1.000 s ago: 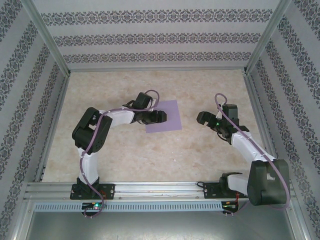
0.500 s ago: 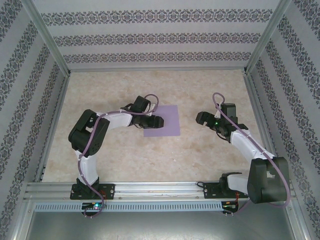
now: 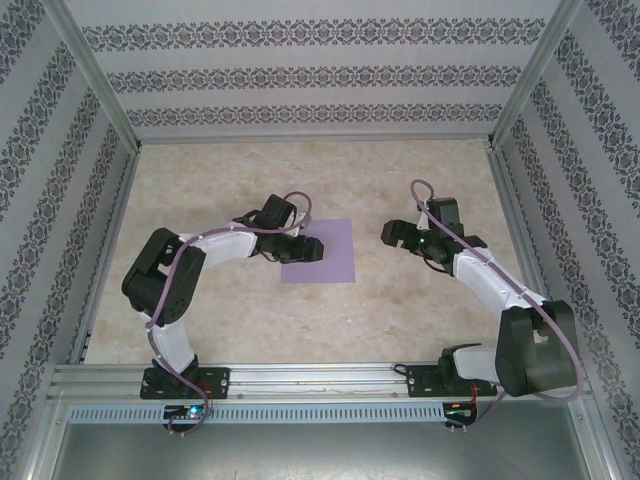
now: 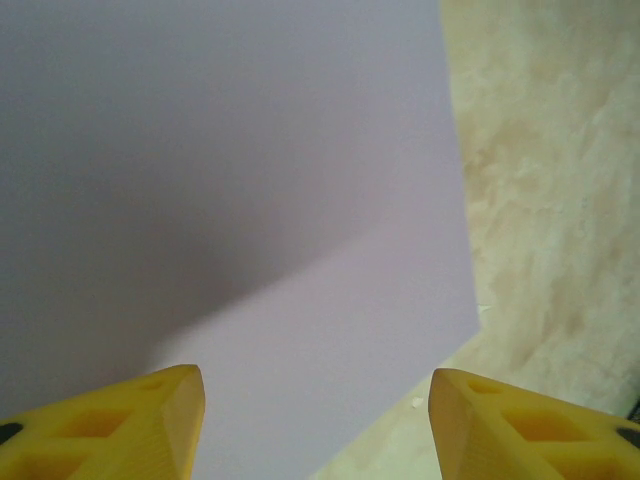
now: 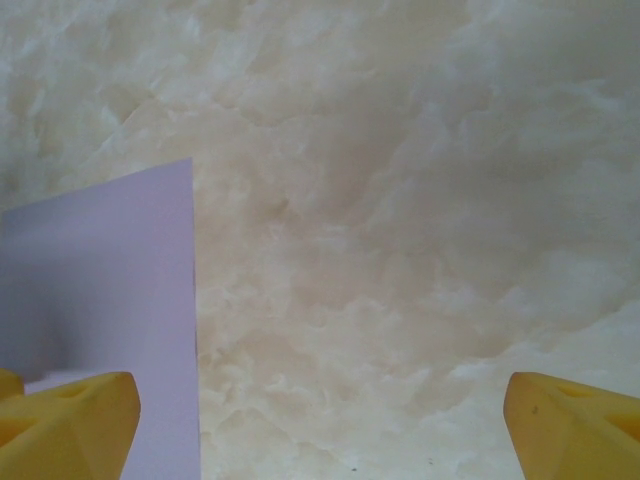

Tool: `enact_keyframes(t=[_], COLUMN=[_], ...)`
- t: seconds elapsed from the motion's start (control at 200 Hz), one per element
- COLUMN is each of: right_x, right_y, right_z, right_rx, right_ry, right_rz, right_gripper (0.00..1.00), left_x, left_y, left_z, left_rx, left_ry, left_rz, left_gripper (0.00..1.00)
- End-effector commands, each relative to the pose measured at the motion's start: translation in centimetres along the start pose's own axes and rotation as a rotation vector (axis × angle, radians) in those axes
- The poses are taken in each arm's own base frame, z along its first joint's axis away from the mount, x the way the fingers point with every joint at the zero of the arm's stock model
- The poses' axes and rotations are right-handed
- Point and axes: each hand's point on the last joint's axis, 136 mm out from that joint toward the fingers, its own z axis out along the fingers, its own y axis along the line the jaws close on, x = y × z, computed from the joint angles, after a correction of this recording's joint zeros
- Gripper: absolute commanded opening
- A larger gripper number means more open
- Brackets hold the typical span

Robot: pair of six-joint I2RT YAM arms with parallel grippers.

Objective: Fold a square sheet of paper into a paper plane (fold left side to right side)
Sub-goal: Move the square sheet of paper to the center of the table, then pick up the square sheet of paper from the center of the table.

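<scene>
From the near edge of the table the left arm is bent, elbow out left, forearm swung right; the left gripper is held with fingers apart over the left edge of the flat square sheet of paper. The right arm is stretched far-left, the right gripper spread wide just right of the sheet.

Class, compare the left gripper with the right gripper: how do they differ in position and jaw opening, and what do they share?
The left gripper hangs over the square sheet of paper; the right gripper is over bare table beside it. The left gripper's jaws stand narrower than the right gripper's. Both are open, empty, with yellow fingertips.
</scene>
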Motion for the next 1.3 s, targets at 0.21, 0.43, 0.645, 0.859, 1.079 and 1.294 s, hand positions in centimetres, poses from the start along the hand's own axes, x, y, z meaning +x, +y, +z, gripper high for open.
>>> enact_keyframes(t=[0.21,0.43,0.645,0.859,1.079,1.294], right_x=[-0.5,-0.6,-0.4,0.5,1.8,3.2], right_y=[5.0,9.1,11.6,12.3,11.7,11.7], right_z=[2.4,6.0,9.8,12.6,14.1,15.0], right_rx=[0.102,0.138,0.132,0.129,0.150,0.137], right_ry=[0.070,0.139,0.193,0.245,0.286,0.328], right_rz=[-0.211,-0.360,-0.421,-0.438,-0.435,-0.436], right_gripper=[0.98,0.98,0.98,0.98,0.98,0.98], left_x=[1.0,2.2,3.5,4.2,4.9,5.4], left_y=[0.5,2.5,4.4,5.7,6.5,7.1], left_z=[-2.1,-1.7,-1.3,-0.9,-0.3,0.1], left_rx=[-0.038,-0.092,-0.154,-0.198,-0.216,-0.229], left_ry=[-0.036,-0.016,0.015,0.030,0.052,0.069], left_rz=[-0.042,-0.072,-0.081,-0.090,-0.101,-0.104], left_gripper=[0.55,0.43,0.35,0.31,0.30,0.29])
